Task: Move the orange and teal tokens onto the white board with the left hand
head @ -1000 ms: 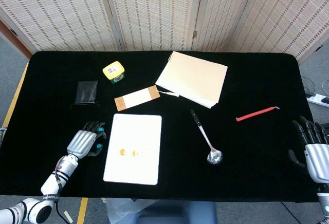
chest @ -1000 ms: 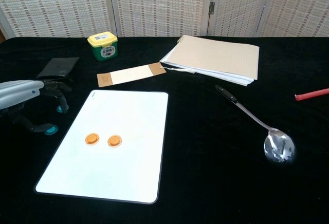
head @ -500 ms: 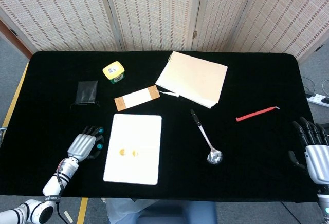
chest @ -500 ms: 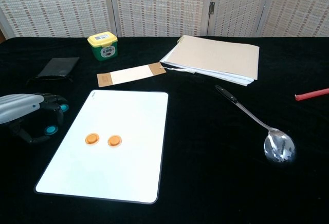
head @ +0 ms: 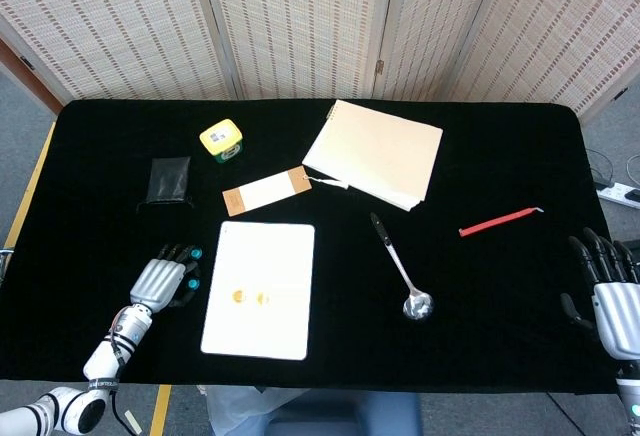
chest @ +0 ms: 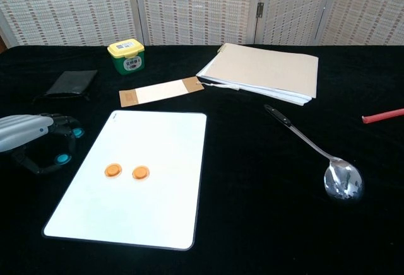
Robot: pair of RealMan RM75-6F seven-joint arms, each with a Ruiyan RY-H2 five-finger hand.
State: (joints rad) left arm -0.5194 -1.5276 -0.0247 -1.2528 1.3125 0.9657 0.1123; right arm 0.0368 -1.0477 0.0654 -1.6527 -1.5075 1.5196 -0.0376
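Two orange tokens lie side by side on the white board, and they also show as orange tokens on the white board in the head view. Two teal tokens lie on the black cloth just left of the board. My left hand hovers low beside them, fingers curved over the far one and thumb next to the near one, holding nothing. The same left hand sits left of the board in the head view. My right hand hovers at the table's right edge, fingers spread.
A tan card and a yellow-lidded green jar lie behind the board, a black pouch behind my left hand. A notepad, a metal spoon and a red stick are to the right.
My left hand has dropped lower and drawn slightly back toward the front edge, staying by the teal tokens. Tokens and right hand have not moved.
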